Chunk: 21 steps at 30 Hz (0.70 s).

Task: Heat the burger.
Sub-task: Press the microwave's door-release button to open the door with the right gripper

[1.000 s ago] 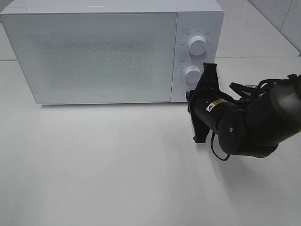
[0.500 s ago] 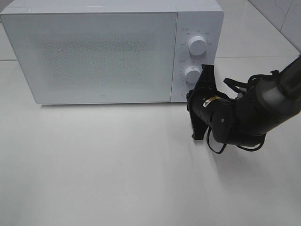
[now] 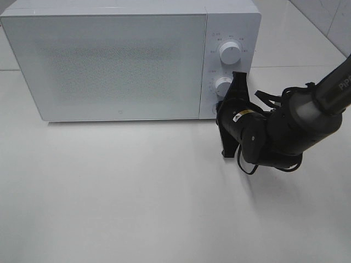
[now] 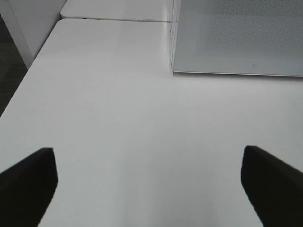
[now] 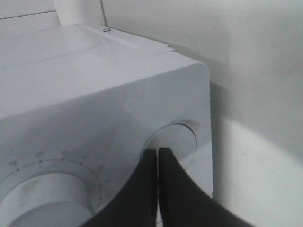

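Right wrist: claw (image 5: 157,150) (pinched) at button (image 5: 181,136)

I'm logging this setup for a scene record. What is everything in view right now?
microwave: one, white, at the back of the table, door shut.
knobs: two, white, upper knob above lower knob on the microwave's right-hand panel.
round button: one, white, below the lower knob.
table: one, white, under everything.
left gripper: one, black, open over bare table beside the microwave.
right gripper: one, black, shut, tips at the round button.
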Available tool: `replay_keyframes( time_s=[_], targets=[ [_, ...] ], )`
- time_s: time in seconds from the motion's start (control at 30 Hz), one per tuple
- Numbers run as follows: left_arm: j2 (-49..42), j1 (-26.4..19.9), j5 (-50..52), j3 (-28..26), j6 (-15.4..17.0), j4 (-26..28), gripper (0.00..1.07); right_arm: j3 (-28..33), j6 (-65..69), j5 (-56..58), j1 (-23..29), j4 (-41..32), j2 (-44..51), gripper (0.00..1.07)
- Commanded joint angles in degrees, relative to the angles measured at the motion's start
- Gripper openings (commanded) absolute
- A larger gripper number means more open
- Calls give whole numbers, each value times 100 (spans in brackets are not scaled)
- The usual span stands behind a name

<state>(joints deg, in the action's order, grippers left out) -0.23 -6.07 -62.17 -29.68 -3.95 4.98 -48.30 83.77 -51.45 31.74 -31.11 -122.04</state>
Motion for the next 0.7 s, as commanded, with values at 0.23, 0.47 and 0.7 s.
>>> replay_keyframes(
  time_s=[0.23, 0.47, 0.7],
  targets=[
    [-103, -23, 92, 11, 34, -6, 98, -178, -172, -195, -86, -80, -132, 0],
    [-103, -23, 92, 11, 34, -6, 98, -189, -235, -458, -97, -120, -132, 0],
    [-103, -23, 92, 11, 34, -6, 98, -367, -212, -968, -97, -115, -132, 0]
  ],
)
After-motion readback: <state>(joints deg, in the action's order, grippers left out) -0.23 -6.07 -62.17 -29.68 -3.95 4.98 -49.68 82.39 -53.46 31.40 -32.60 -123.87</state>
